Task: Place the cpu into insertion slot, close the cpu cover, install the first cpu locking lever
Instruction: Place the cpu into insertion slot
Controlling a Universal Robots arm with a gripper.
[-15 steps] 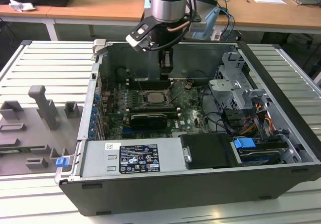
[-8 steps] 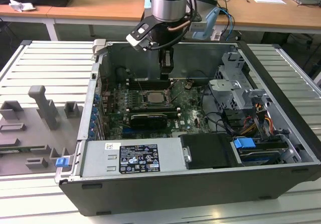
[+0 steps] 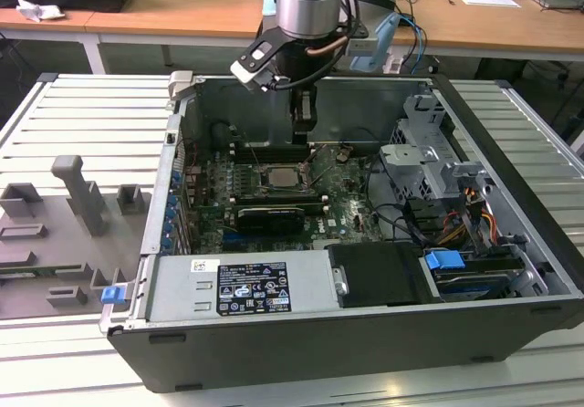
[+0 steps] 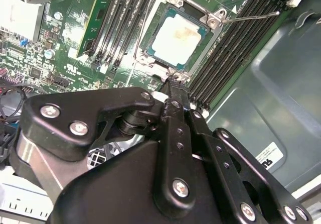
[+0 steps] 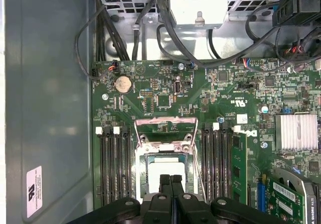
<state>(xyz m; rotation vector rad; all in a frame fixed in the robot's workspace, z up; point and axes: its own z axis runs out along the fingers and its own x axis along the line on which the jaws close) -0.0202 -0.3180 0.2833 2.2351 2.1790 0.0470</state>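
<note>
The cpu (image 4: 178,37) is lying flat in its socket on the motherboard (image 5: 165,101), with its pale metal top facing up; the cpu cover (image 4: 198,9) is, as far as I can judge, standing open on its hinge at one end of the socket. The gripper (image 4: 172,86) is hanging just beside the socket edge; its fingers are pressing against each other and nothing is showing between them. A thin lever rod (image 4: 251,16) is reaching out from one socket corner over the memory slots (image 4: 235,48); it is looking not yet locked.

I am judging the chip as light and stiff but delicate, so it is better left untouched; the cover is thin sheet metal, light, turning on its hinge only; the lever is springy, smooth wire, likely to slip, and is best caught near its free end.

Memory slots are standing close on both sides of the socket, leaving a narrow way for the fingers; the grey case wall (image 4: 281,93) is running near one side; the cable bundle (image 5: 165,33) and the finned heat sink (image 5: 298,132) are lying well apart.
</note>
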